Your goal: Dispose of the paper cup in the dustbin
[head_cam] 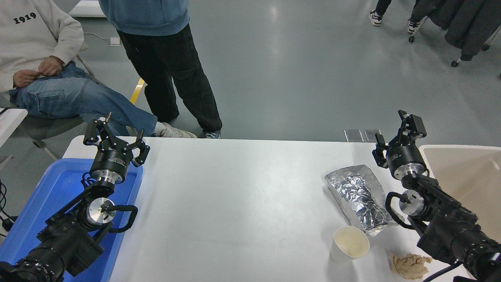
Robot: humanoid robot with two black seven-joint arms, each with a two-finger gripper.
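The paper cup (350, 243) stands low and right on the worktop (242, 203); it looks light and squashy, so pinch its rim softly; the right tool (393, 135) hangs open, holding nothing.

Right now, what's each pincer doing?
Left pincer: open, empty, above the blue tray.
Right pincer: open, empty, beside the dustbin; paper cup untouched.
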